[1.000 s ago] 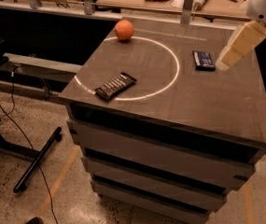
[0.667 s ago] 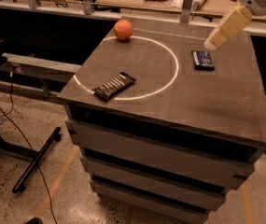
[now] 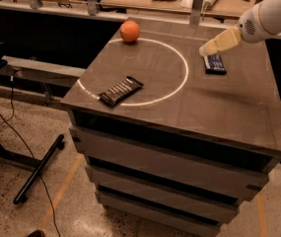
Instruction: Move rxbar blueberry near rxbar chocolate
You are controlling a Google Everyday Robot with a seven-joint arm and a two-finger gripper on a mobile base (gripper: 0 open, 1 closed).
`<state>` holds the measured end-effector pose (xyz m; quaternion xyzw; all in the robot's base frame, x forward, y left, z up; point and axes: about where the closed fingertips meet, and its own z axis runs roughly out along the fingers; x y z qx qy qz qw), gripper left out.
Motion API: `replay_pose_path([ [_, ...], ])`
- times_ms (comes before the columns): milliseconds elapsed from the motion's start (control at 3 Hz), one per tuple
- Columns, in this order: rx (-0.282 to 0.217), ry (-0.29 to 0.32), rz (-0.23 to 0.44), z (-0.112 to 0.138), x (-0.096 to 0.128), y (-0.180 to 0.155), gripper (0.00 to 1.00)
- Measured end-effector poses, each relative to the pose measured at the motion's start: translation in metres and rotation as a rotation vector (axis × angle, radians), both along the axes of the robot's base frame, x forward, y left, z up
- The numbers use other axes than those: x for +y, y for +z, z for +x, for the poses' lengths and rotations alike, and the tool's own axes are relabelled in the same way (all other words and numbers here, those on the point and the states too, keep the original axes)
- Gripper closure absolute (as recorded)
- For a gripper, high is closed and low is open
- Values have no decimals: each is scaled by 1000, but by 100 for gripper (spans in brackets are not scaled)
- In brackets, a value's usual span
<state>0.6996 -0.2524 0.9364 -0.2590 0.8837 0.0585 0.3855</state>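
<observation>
**Desk editor:** Where did the two bars lie on the desk (image 3: 219,112)?

**Photographer:** The blue bar (image 3: 215,64) lay flat at about 2 o'clock, just outside the white circle (image 3: 185,73) painted on the top. The brown bar (image 3: 121,91) lay across the circle's line at about 8 o'clock, well apart from it. An orange (image 3: 129,31) sat at 11 o'clock, out of the way.

**Desk editor:** And the gripper (image 3: 206,49)?

**Photographer:** It reached in from 2 o'clock, its pale tip at the blue bar's far end, at 12 o'clock from that bar. It looked placed for a pick-up, since the bar had yet to be carried toward 8 o'clock.

**Desk editor:** Open or closed? Holding anything?

**Photographer:** From this angle I could not tell whether it was apart or together. It appeared to hold nothing; the blue bar rested on the desk. Whether the tip touched the wrapper, I could not tell either.
</observation>
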Motion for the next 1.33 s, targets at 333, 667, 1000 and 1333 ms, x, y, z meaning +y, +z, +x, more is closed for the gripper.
replay_pose_path([
  [333,-4,-1,-1,2,0,-1,0],
  [667,-64,-23,-13,23,4,-12,0],
  [1000,-95,-53,-23,48,9,-32,0],
  [1333,-66,-92,-37,68,8,-59,0],
])
